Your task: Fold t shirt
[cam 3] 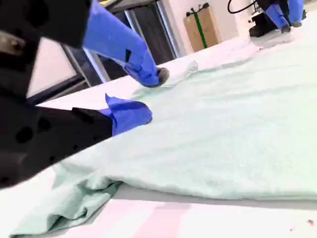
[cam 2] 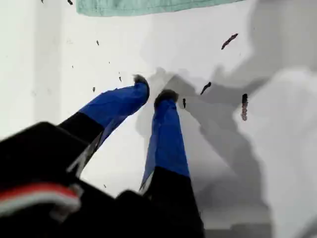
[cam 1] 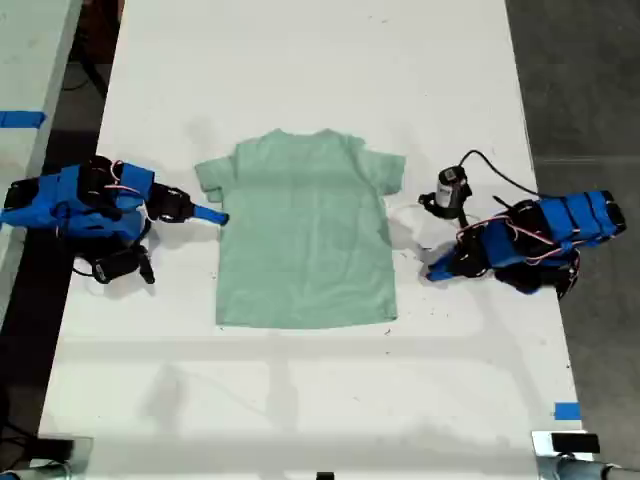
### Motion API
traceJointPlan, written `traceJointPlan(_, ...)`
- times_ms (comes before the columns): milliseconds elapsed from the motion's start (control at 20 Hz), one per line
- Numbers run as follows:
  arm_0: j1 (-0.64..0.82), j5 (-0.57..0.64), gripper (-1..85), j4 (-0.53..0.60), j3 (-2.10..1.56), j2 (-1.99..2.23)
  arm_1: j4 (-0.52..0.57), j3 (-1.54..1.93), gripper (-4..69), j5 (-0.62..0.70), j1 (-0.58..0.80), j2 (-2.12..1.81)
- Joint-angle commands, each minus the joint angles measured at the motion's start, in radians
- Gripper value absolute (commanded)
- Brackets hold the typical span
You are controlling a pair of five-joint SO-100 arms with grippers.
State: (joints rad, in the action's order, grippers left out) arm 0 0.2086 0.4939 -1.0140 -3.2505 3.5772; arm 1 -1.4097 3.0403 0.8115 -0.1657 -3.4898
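Lying flat and spread out on the white table (cam 1: 300, 400), the t shirt (cam 1: 305, 235) sits near the middle of the exterior view, its neckline toward the far edge, both short sleeves out to the sides and its hem toward the near edge. 1 blue arm rests at the exterior view's left, its tip at the shirt's edge just below that sleeve. The other blue arm rests at the exterior view's right, its tip on bare table, just clear of the shirt's lower side edge. A black cable (cam 1: 495, 165) loops from that arm's wrist camera back to the arm, and a strip of blue tape (cam 1: 566, 411) marks the table near the exterior view's lower right corner.

The first wrist view shows my first gripper (cam 2: 153, 93) pointing down at bare white table, its 2 blue fingers (cam 2: 166, 134) nearly together with only a narrow gap at the dark tips and nothing between them. A strip of the shirt's edge shows beyond it, apart from the tips. Dark specks (cam 2: 229, 40) dot the table.

The second wrist view shows my second gripper (cam 3: 146, 94) low over the shirt's cloth, jaws parted, 1 finger (cam 3: 126, 114) resting on the cloth, the other raised above it. Nothing is pinched between them. A rumpled sleeve (cam 3: 74, 198) lies beside it.
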Motion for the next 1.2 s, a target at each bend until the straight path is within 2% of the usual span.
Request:
traceJointPlan(0, 0.853, 0.006, 10.2, 0.012, -0.041, -0.025, 0.066, -0.201, 7.3, -0.649, 0.198, 0.067)
traceJointPlan(100, 0.566, 0.006, 10.4, 0.002, -0.041, 0.005, 0.017, -0.405, 12.2, -0.588, 0.296, 0.27)
traceJointPlan(250, 0.126, 0.006, 10.0, 0.002, -0.041, 0.005, 0.043, -0.712, 18.8, -0.425, 0.505, 0.716)
traceJointPlan(300, 0.031, 0.006, 8.5, 0.002, -0.041, 0.005, 0.038, -0.818, 19.8, -0.376, 0.58, 0.865)
traceJointPlan(400, 0.023, -0.003, 3.3, 0.002, -0.041, 0.005, 0.035, -0.996, 21.2, -0.302, 0.69, 1.109)
traceJointPlan(500, 0.041, -0.265, 3.5, 0.002, -0.041, 0.005, 0.06, -1.115, 22.5, -0.252, 0.767, 1.316)
traceJointPlan(550, 0.052, -0.333, 3.6, 0.002, -0.041, 0.005, 0.094, -1.149, 22.7, -0.235, 0.79, 1.396)
traceJointPlan(700, 0.063, -0.333, 6.0, 0.002, -0.041, 0.005, 0.19, -1.221, 22.5, -0.213, 0.85, 1.578)
traceJointPlan(800, -0.158, -0.637, 13.8, 0.005, -0.041, 0.014, 0.229, -1.279, 22.7, -0.202, 0.865, 1.694)
traceJointPlan(850, -0.241, -0.782, 13.9, 0.008, -0.041, 0.017, 0.235, -1.322, 22.8, -0.193, 0.871, 1.758)
traceJointPlan(900, -0.288, -0.773, 13.4, 0.008, -0.041, 0.017, 0.235, -1.361, 22.8, -0.19, 0.881, 1.827)
traceJointPlan(950, -0.311, -0.67, 10.4, 0.005, -0.041, 0.015, 0.233, -1.39, 22.8, -0.19, 0.893, 1.89)
traceJointPlan(1050, -0.322, -0.67, 1.2, 0.011, -0.041, 0.015, 0.233, -1.431, 23.1, -0.19, 0.927, 1.974)
traceJointPlan(1150, -0.347, -0.686, 0.2, 0.005, -0.041, 0.017, 0.215, -1.48, 23.4, -0.178, 0.956, 2.02)
